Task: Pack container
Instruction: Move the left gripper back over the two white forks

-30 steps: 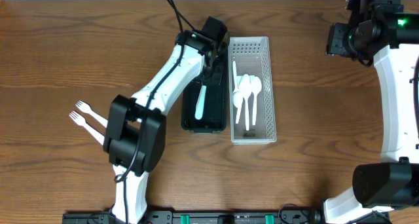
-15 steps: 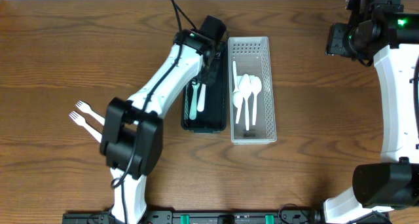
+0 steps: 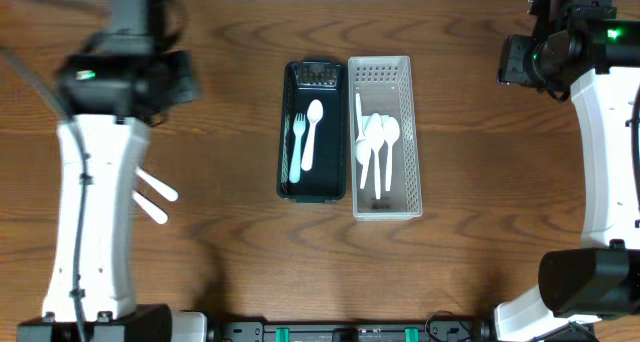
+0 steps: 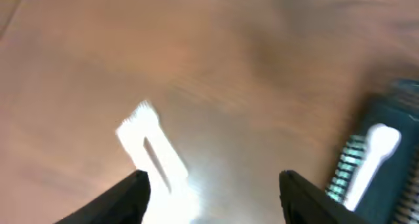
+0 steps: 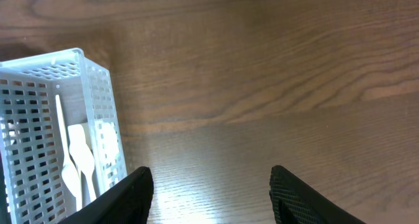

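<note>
Left tool [image 4: 213,185], apart and empty, is probably lining up on the blurred forks [image 4: 154,157] for the black tray [image 3: 330,168].

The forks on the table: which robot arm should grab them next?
Probably left. The forks lie beside the left arm, in front of its open left gripper. The right gripper hangs far off, beyond the white basket.
</note>
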